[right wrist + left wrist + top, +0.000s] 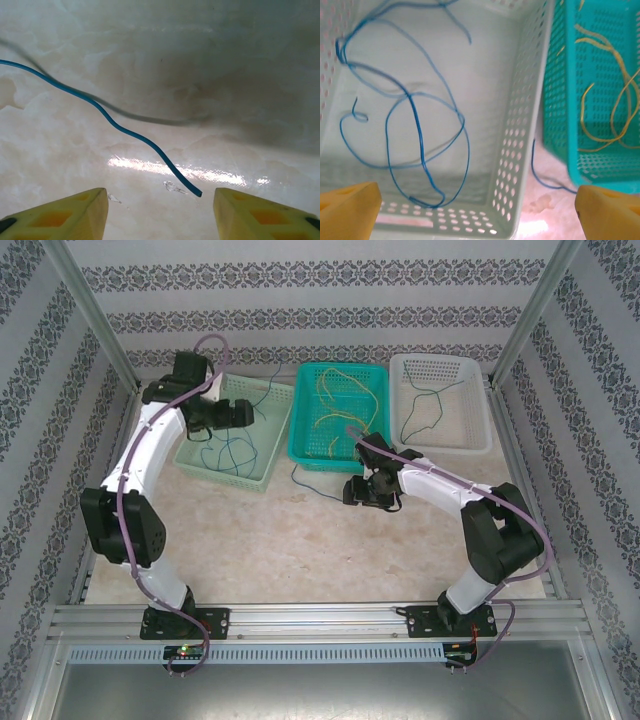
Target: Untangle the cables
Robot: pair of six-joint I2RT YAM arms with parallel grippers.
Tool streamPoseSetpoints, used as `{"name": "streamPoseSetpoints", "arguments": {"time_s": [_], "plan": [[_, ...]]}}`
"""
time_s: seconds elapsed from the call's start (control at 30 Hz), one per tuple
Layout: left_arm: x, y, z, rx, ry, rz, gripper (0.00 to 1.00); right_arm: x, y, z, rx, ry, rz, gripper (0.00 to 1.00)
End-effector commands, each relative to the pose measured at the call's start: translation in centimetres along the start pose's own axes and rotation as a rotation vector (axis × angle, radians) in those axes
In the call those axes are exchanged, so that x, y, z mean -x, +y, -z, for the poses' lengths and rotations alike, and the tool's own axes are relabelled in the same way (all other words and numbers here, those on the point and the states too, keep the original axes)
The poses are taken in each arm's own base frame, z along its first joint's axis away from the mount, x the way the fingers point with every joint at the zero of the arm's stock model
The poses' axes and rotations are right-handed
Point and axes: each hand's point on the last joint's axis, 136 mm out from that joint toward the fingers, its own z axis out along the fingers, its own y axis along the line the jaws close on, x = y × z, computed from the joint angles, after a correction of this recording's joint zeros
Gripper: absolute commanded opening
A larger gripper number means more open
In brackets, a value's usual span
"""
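The right tool (162, 215), spread, straddles the free end of a loose cable (120, 127) on the counter (225, 65), seemingly poised to pinch it. The left tool (479, 212), spread wide, hovers over the pale basket (520, 125) where blue cables (415, 130) lie sorted; yellow cables (605, 100) lie in the teal basket (560, 115).

Blue cable (417, 130), yellow cable (581, 115), teal basket (555, 100), mint basket (520, 125) (tabletop (200, 75) marbled cream).

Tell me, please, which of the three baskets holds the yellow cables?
The teal basket in the middle: its cables are yellow, whereas the pale green basket on its left and the white basket on its right hold no yellow.
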Motion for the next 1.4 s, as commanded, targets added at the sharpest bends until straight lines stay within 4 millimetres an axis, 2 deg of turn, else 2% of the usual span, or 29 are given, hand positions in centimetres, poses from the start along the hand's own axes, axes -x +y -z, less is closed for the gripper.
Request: {"name": "streamPoseSetpoints", "arguments": {"time_s": [0.0, 0.07, 0.17, 0.23, 0.43, 1.03, 1.37], "plan": [[-0.3, -0.7, 1.6, 0.002, -0.052, -0.006, 1.00, -0.4, -0.3, -1.1, -0.035, 0.045, 0.001, 0.53], [-0.6, -0.8, 2.2, -0.001, -0.062, -0.007, 1.00, -0.5, -0.4, -1.5, -0.039, 0.056, 0.000, 0.48], [-1.0, -0.5, 2.7, 0.014, -0.072, -0.014, 1.00, -0.6, -0.4, -1.8, -0.035, 0.063, -0.002, 0.34], [-1.1, -0.4, 2.9, 0.022, -0.079, -0.016, 1.00, -0.6, -0.4, -1.8, -0.034, 0.065, -0.005, 0.31], [-1.4, -0.4, 2.7, 0.016, -0.069, -0.012, 1.00, -1.2, -0.7, -1.6, -0.037, 0.073, -0.014, 0.37], [-2.1, -0.2, 2.5, 0.018, -0.065, -0.002, 1.00, -3.3, -1.3, -1.4, -0.039, 0.119, -0.010, 0.37], [-2.3, 0.0, 2.7, 0.026, -0.073, 0.001, 1.00, -2.8, -0.9, -0.9, -0.046, 0.088, 0.002, 0.33]]}}
